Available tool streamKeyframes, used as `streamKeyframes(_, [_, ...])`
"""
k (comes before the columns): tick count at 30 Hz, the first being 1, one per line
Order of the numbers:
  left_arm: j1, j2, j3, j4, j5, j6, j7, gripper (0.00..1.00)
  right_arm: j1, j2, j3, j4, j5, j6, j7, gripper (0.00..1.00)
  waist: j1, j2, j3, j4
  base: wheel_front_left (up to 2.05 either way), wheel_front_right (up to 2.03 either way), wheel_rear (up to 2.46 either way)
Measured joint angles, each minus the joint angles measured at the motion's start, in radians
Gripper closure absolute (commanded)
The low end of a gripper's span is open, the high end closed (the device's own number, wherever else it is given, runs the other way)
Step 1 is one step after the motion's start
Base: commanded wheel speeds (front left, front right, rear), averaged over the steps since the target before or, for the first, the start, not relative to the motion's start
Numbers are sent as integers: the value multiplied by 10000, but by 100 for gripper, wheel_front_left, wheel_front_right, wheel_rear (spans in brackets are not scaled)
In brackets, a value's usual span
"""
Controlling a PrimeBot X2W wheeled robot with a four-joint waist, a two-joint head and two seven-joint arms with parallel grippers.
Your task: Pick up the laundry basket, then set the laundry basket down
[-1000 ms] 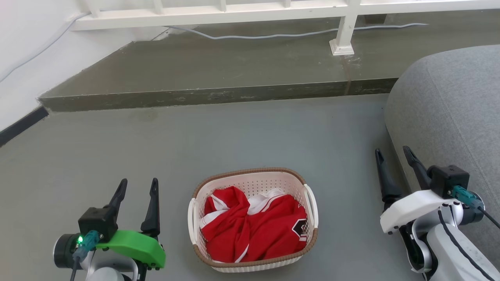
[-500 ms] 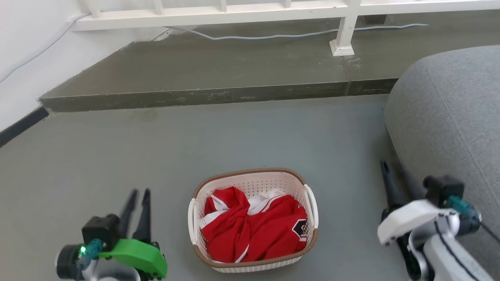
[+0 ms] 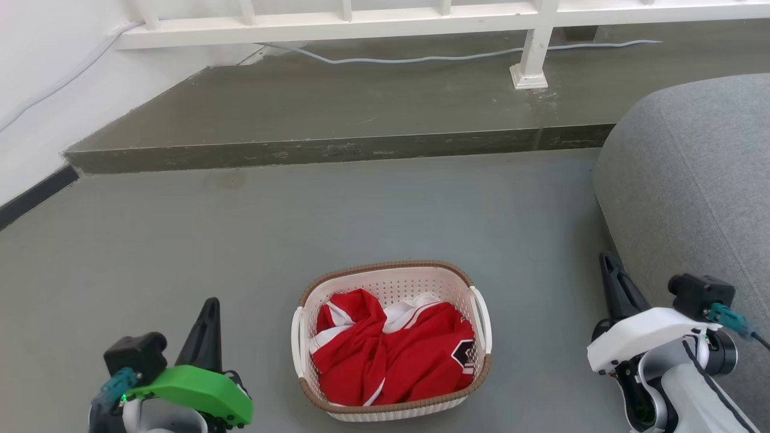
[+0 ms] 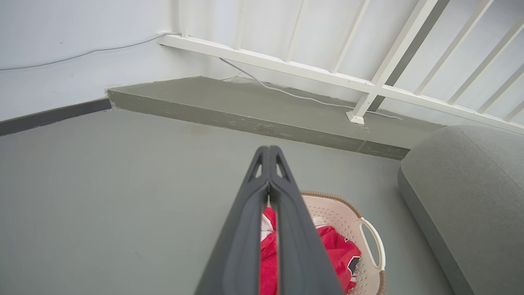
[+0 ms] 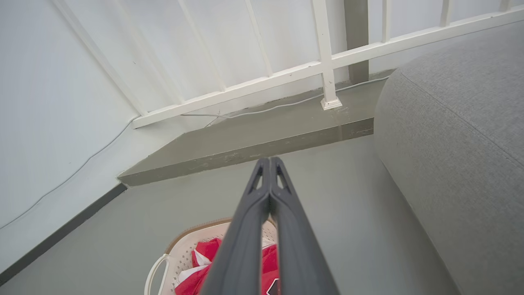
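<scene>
Both pincers have shut within the last second. The left pincer (image 3: 209,310), which stood with its fingers spread, now has them pressed together with nothing between, as its own wrist view confirms. The right pincer (image 3: 609,264) has done the same, its two fingers meeting at the tip and holding nothing. Both have also sunk lower in the head view, though that camera has itself shifted slightly. Between them the laundry basket (image 3: 394,281) sits where it was on the grey floor (image 3: 361,210), at the near side. It is well short of the raised step (image 3: 337,108) along the floor's far edge and apart from the grey sofa (image 3: 692,180) at its right edge. A red and white garment (image 3: 391,355) lies crumpled inside. Neither pincer touches its white loop handles (image 3: 483,319). My reading is that the lift has not begun: shut fingers look like preparation for hooking through the handles, one on each side, rather than clamping the rim.
</scene>
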Motion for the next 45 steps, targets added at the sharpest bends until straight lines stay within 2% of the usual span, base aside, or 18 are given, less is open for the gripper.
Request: streamKeyframes(45, [-6, -533, 1814, 328, -4991, -1016, 1381, 100, -2, 779, -2071, -79, 5223, 1001, 1570, 100, 0, 0, -176, 166, 0, 0, 0])
